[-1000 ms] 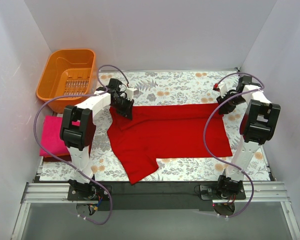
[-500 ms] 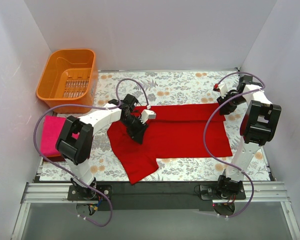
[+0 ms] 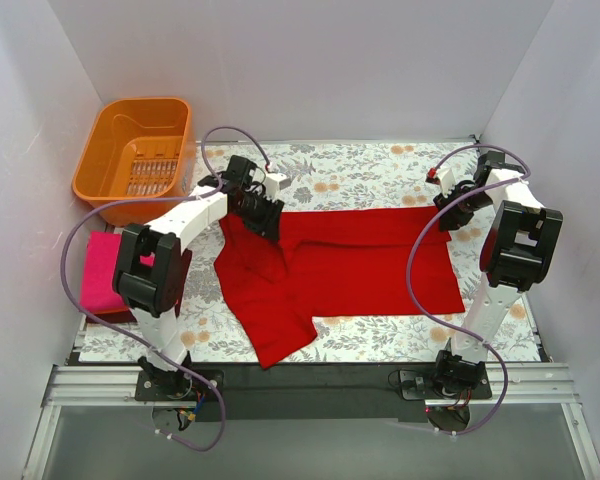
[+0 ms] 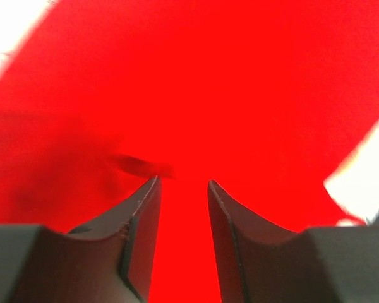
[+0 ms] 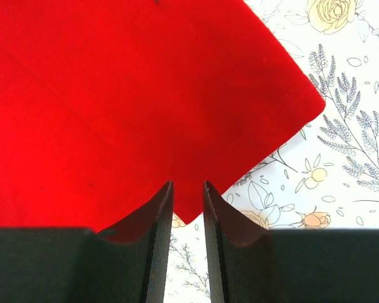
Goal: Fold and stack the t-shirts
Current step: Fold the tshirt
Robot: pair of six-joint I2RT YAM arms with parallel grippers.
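left wrist: red t-shirt (image 4: 240,95) blurred | top: magenta t-shirt (image 3: 98,272) partly behind left arm (image 3: 156,272)

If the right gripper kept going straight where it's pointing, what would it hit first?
The red t-shirt, near its hem corner, just ahead of the right gripper; depth is unclear, so they may be touching.

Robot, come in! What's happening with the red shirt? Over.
Right gripper pinching edge of red t-shirt. Left gripper at its far-left part, grip unclear. Shirt mostly flat on floral cloth. Nothing blocking.
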